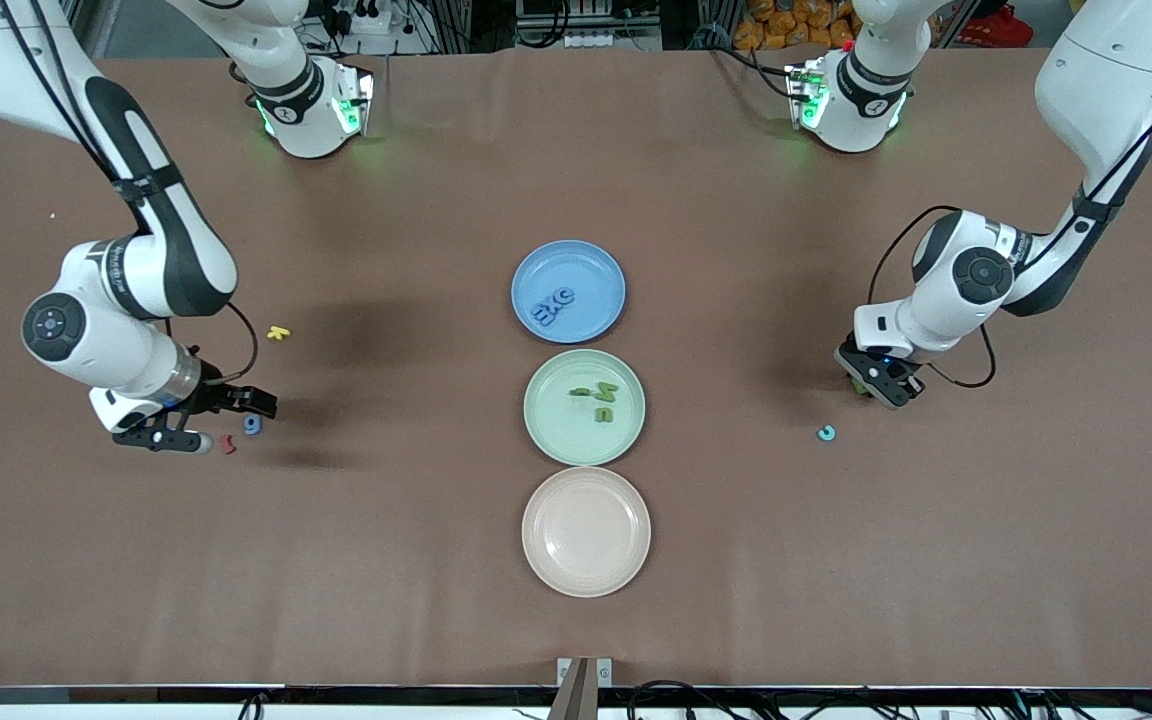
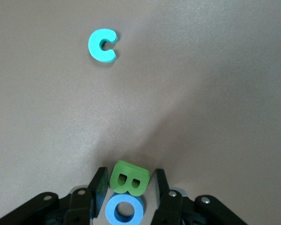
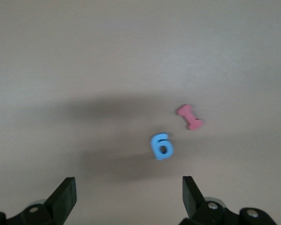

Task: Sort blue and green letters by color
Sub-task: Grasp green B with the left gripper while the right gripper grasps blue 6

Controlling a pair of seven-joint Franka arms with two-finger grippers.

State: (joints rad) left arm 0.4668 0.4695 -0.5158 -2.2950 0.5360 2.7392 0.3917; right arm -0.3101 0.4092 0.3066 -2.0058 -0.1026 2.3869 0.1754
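Note:
My left gripper (image 1: 881, 382) is low at the table toward the left arm's end. In the left wrist view (image 2: 129, 185) it is open, with a green letter B (image 2: 129, 178) and a blue letter O (image 2: 125, 210) between its fingers; small gaps show on both sides. A cyan C (image 1: 825, 433) (image 2: 103, 45) lies nearby. My right gripper (image 1: 234, 422) (image 3: 129, 197) is open and empty, raised over the table beside a blue 6 (image 1: 253, 425) (image 3: 162, 146). Blue letters (image 1: 552, 307) lie on the blue plate (image 1: 591, 262). Green letters (image 1: 598, 397) lie on the green plate (image 1: 556, 425).
A red letter (image 1: 227, 444) (image 3: 190, 116) lies beside the blue 6. A yellow letter (image 1: 279, 333) lies farther from the front camera. A pink plate (image 1: 586, 532) stands nearest the front camera, in line with the other two plates.

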